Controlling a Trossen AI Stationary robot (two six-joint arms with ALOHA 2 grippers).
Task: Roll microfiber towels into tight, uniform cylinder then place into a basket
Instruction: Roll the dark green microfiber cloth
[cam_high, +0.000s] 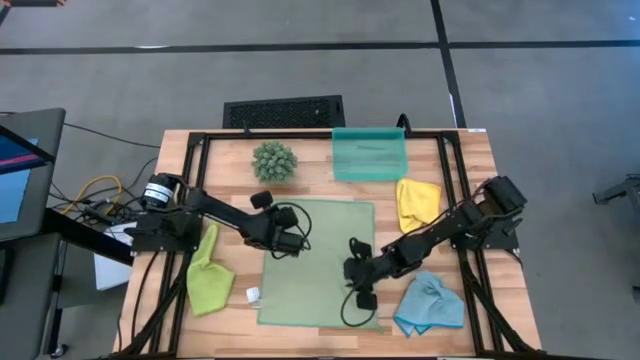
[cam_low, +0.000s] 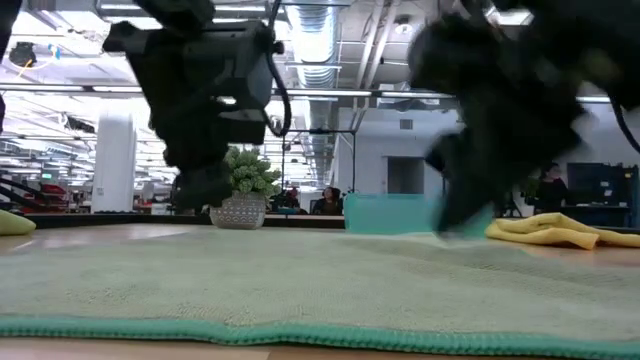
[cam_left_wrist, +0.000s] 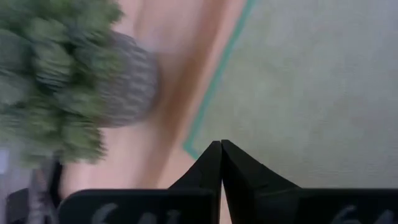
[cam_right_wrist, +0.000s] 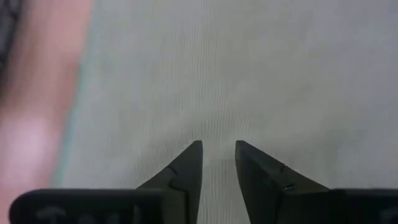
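Sage green towel lies spread flat at mid-table, not rolled. Its long axis runs from the near edge toward the far edge, short axis left-right. The teal hem shows along the near edge in the low view.

Left gripper is over the towel's left portion, near its far-left corner. In the left wrist view the fingers are pressed tip to tip, fully closed, nothing between them. The towel's corner and teal border sit just ahead of the tips, bare wood beyond.

Right gripper is over the towel's right half, toward the near side. In the right wrist view its fingers stand apart with a narrow gap and only flat cloth shows ahead of them. No fold is visibly pinched; whether the tips touch the cloth I can't tell, since the low view is too blurred there.

Other towels, relative to the grippers:
- lime green towel: left of the left gripper, bunched into a long strip running near-far, off the sage towel.
- yellow towel: beyond the right gripper, crumpled, just right of the sage towel's far-right corner.
- light blue towel: right of the right gripper, crumpled, at the near-right.

Basket sits at the far edge, beyond both grippers, long side left-right, nothing visible inside. Plant ball is to its left, just beyond the left gripper.
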